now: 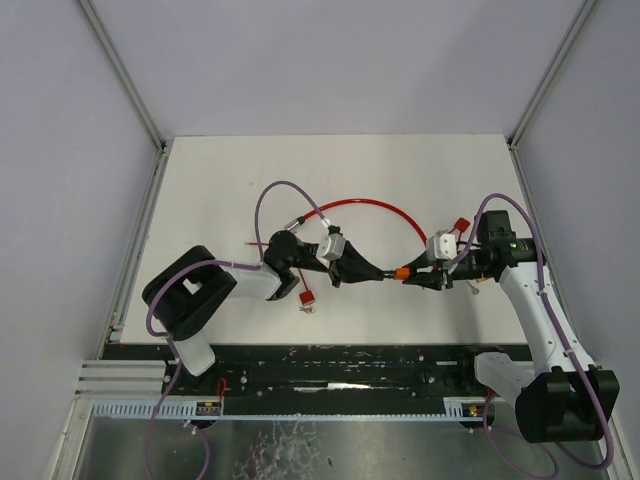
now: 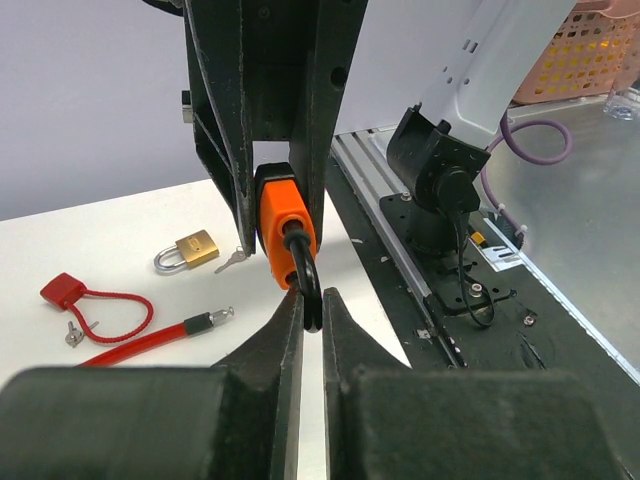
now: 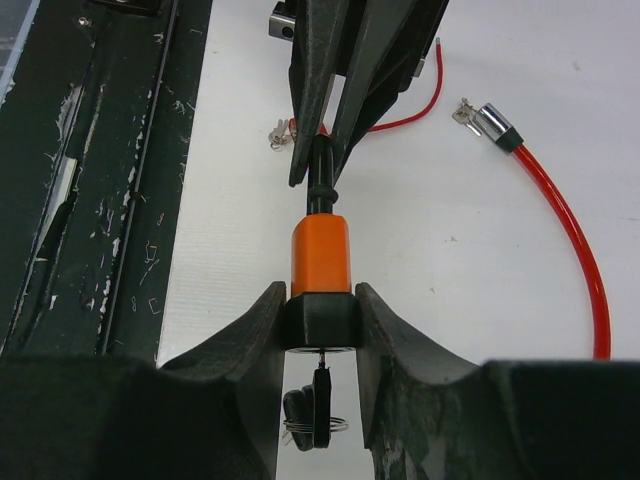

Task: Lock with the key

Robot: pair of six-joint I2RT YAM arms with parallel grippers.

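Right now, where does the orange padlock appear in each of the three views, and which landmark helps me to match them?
Top external: the orange padlock is slightly right of centre, below the middle.
Left wrist: it is near the centre, a little left and just above the middle.
Right wrist: it is at the centre.
Shared landmark: the red cable on the white table.

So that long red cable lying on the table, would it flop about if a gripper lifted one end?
Probably springy rather than limp: the red cable lies in one smooth wide arc, with no kinks. Its glossy coating looks slippery, so a grip might slide. The metal end would likely droop and swing.
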